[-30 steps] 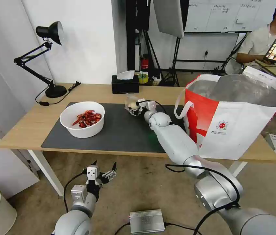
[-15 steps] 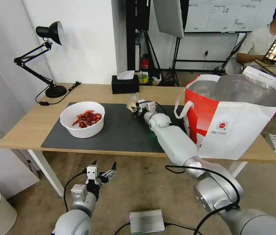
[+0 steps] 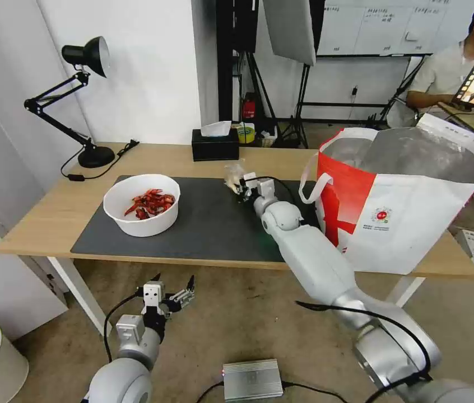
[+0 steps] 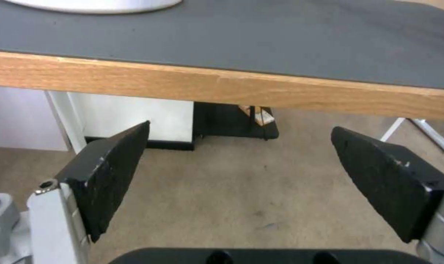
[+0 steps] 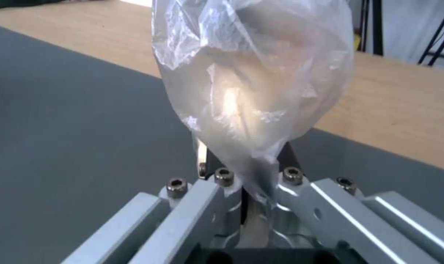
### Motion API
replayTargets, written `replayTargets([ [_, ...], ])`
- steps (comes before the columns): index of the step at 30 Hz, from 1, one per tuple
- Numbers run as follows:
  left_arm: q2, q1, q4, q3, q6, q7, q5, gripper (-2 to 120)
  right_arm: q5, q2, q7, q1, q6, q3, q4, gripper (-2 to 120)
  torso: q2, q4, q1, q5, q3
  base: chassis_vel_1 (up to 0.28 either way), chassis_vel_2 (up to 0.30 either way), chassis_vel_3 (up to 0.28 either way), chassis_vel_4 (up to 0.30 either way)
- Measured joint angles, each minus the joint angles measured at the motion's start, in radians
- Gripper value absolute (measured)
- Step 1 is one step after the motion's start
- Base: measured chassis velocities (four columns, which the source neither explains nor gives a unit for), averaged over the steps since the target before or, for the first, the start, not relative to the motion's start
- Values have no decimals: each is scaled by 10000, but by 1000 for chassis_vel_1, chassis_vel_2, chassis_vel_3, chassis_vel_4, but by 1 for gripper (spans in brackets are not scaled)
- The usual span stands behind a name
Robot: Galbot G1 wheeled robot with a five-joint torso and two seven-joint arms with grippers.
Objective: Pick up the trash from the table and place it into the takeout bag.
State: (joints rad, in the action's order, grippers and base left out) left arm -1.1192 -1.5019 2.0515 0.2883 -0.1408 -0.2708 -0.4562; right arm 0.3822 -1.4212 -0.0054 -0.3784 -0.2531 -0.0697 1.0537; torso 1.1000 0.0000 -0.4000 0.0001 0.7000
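While pinched at its gathered neck between pressed-together fingers (image 5: 222, 179), clear bag around beige lump (image 5: 253, 79) bulges beyond fingertips, above dark grey mat (image 3: 209, 221). Right gripper (image 3: 241, 184) sits centre of head view, just left of takeout bag (image 3: 399, 196). White bowl of red shells (image 3: 142, 204) left of centre on mat. Left gripper (image 3: 171, 282) lower left, below table (image 3: 41, 215) edge, fingers spread, nothing between.

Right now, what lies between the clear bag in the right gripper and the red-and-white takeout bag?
In the head view, the right arm and its cable, over the dark grey mat, separate the clear plastic bag, shut in the right gripper, from the red-and-white takeout bag.
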Motion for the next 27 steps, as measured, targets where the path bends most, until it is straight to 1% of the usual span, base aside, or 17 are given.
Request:
replayTargets([
  [1, -4, -26, 26, 0, 1, -2, 1, 100, 2, 259, 118, -207, -4, -45, 480, 3, 0, -1, 1, 0, 0, 0, 0, 0, 0],
  [2, -4, -26, 26, 0, 1, -2, 1, 100, 2, 259, 118, -207, -4, -45, 480, 3, 0, -1, 1, 0, 0, 0, 0, 0, 0],
  [4, -9, -87, 66, 16, 1, -1, 9, 100, 16, 589, 242, -436, -7, -87, 1051, 3, 0, -1, 0, 0, 0, 0, 0, 0, 0],
  [5, -9, -87, 66, 16, 1, -1, 9, 100, 16, 589, 242, -436, -7, -87, 1051, 3, 0, -1, 0, 0, 0, 0, 0, 0, 0],
  [7, -18, -148, 106, 55, 3, -2, 26, 100, 62, 932, 349, -695, -27, -154, 1679, 3, 0, -1, 0, 0, 0, 0, 0, 0, 0],
  [9, -46, -215, 173, 101, 5, -1, 50, 100, 205, 1381, 502, -1078, -46, -256, 2645, 3, 0, -1, 0, 1, 0, 0, 0, 0, 0],
  [11, -46, -215, 173, 101, 5, -1, 50, 100, 205, 1381, 502, -1078, -46, -256, 2645, 3, 0, -1, 0, 1, 0, 0, 0, 0, 0],
  [12, -59, -255, 215, 133, 8, 0, 65, 100, 272, 1683, 545, -1415, -47, -285, 3407, 3, 0, -1, 1, 0, 0, 0, 0, 0, 0],
  [13, -63, -270, 228, 146, 8, 0, 70, 100, 279, 1798, 554, -1579, -48, -287, 3756, 3, 0, -1, 1, 0, 0, 0, 0, 0, 0],
  [15, -65, -276, 235, 150, 8, 0, 72, 100, 280, 1860, 557, -1676, -47, -287, 3964, 3, 0, -1, 1, -1, -1, 0, 0, 0, 0],
  [17, -72, -314, 278, 167, 11, 1, 85, 100, 250, 2123, 570, -2207, -40, -260, 4911, 3, 0, 0, 1, 0, 0, 0, 0, 0, 0],
  [19, -75, -321, 288, 169, 12, 0, 89, 100, 214, 2173, 578, -2330, -37, -246, 5112, 3, 0, 0, 1, -1, 0, 0, 0, 0, 0],
  [21, -92, -352, 334, 173, 15, 0, 109, 100, -46, 2342, 587, -2945, -30, -81, 6014, 3, 0, 0, 1, -1, -1, 0, 0, 0, 0],
  [23, -95, -364, 348, 173, 15, 0, 113, 100, -81, 2370, 587, -3086, -30, -32, 6204, 3, 0, 0, 1, -1, 0, 0, 0, 0, 0],
  [24, -99, -394, 386, 186, 16, 0, 120, 100, -197, 2452, 589, -3484, -32, 106, 6717, 3, 1, 0, 1, -1, -1, 0, 0, 0, 0],
  [25, -99, -394, 386, 186, 16, 0, 120, 100, -197, 2452, 589, -3484, -32, 106, 6717, 3, 1, 0, 1, -1, -1, 0, 0, 0, 0],
  [27, -98, -457, 441, 219, 16, 0, 128, 100, -335, 2615, 654, -4092, -75, 294, 7460, 3, 1, -1, 1, 0, -1, 0, 0, 0, 0],
])
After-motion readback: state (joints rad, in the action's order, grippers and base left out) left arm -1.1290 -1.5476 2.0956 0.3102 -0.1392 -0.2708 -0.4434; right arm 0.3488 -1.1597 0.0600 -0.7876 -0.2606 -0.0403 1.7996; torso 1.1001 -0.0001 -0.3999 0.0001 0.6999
